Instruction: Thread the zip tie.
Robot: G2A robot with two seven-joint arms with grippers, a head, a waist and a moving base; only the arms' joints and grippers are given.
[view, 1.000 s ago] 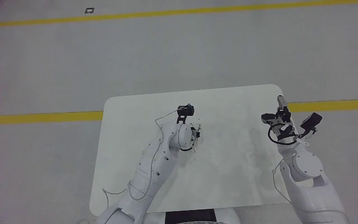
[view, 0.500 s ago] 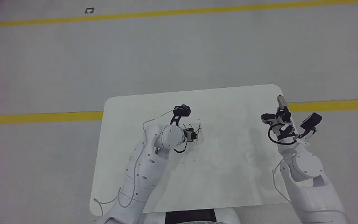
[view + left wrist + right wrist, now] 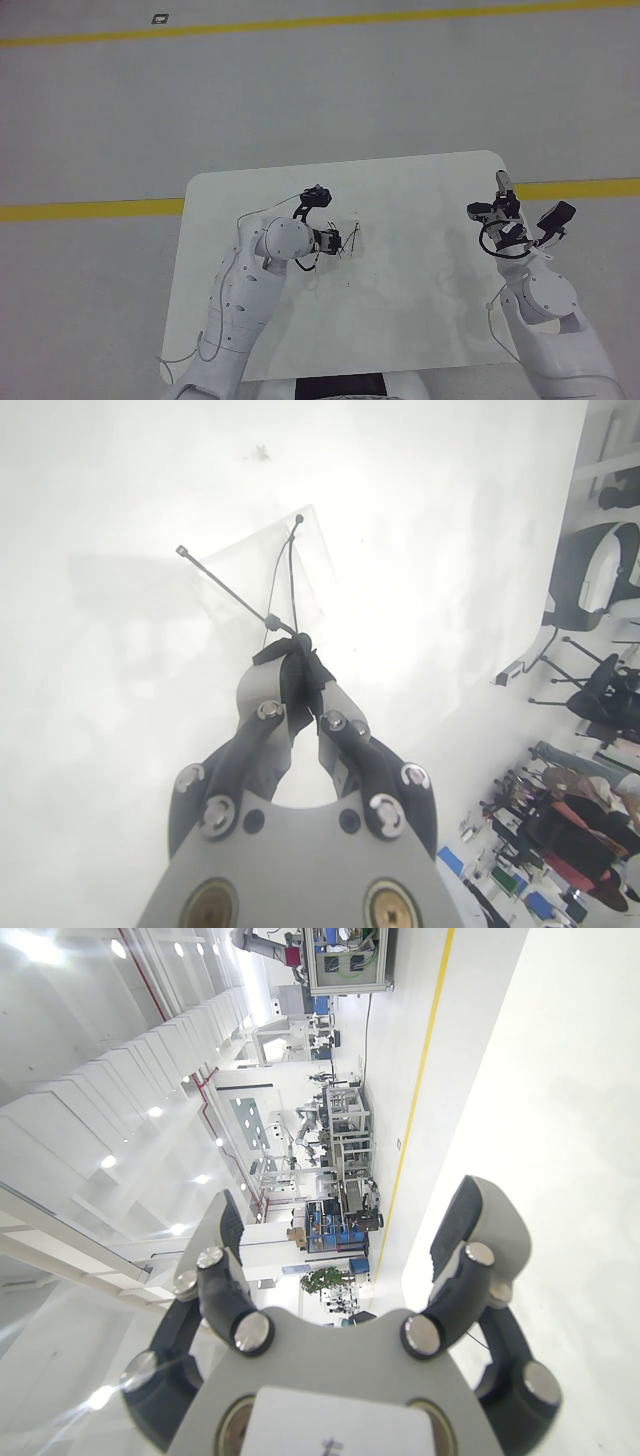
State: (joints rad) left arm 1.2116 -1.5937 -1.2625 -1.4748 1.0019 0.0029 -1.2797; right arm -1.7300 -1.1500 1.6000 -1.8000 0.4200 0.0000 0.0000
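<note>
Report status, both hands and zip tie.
Left hand shut on thin black plastic zip ties over white table. Right hand open, empty. Nothing blocking.

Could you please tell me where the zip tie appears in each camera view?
Top view: zip tie at the left gripper, near the white table's middle.
Left wrist view: zip tie juts from the shut jaws, centre of picture.
Right wrist view: the open right gripper faces the hall.
Shared landmark: the white table.

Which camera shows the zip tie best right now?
The left wrist view: the zip tie is large there, pinched in the left gripper. The top view gives thin dark lines; the right wrist view faces the hall.
</note>
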